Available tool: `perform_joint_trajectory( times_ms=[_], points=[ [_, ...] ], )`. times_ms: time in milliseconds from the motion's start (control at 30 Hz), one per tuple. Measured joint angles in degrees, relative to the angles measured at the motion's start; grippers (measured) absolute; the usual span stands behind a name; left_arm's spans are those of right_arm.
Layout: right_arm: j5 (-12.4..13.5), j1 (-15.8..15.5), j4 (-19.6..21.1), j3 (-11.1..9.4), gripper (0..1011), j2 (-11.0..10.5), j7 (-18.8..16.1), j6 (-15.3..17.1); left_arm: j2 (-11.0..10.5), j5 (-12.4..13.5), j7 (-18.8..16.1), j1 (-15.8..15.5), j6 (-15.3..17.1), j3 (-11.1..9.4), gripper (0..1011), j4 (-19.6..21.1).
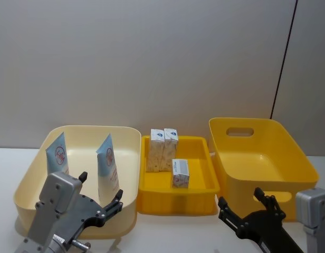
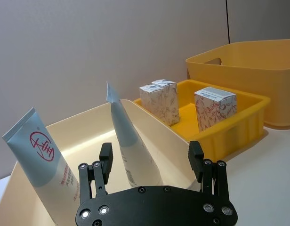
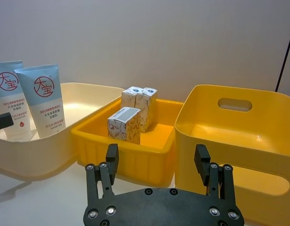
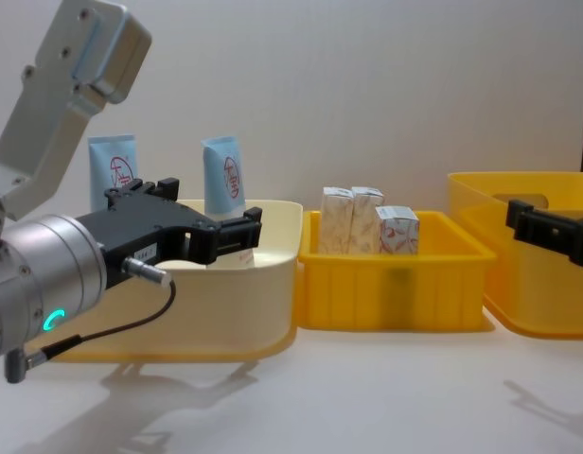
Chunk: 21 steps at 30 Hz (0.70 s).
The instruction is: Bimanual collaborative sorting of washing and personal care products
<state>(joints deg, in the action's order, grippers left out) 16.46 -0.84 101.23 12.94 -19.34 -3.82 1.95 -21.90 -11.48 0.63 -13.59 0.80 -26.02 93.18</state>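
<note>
Count: 2 tubes, same kind, light blue over white with a red round logo: first tube (image 1: 57, 154), second tube (image 1: 107, 163). 3 cartons, same pale print with red marks: two standing tall side by side, rear carton A (image 1: 156, 150) and rear carton B (image 1: 170, 149), plus one shorter front carton (image 1: 180, 173). 3 containers: 1 cream bin (image 1: 83, 134), 1 shallow yellow tray (image 1: 175, 203), 1 deep yellow bin (image 1: 268, 158), so 2 yellow to 1 cream. Per container: 2 tubes in the cream bin, 3 cartons in the shallow tray. 2 end effectors: left end effector (image 1: 101, 185), right end effector (image 1: 239, 197). 1 table (image 1: 178, 232).
</note>
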Motion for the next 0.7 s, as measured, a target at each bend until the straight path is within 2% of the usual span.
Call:
perform_joint_trajectory(
  times_ms=[700],
  points=[
    [0.0, 0.0, 0.0, 0.0, 1001, 0.0, 0.0, 0.0, 0.0, 0.0, 0.0, 0.0, 0.0, 0.0, 1000, 0.0]
  ],
)
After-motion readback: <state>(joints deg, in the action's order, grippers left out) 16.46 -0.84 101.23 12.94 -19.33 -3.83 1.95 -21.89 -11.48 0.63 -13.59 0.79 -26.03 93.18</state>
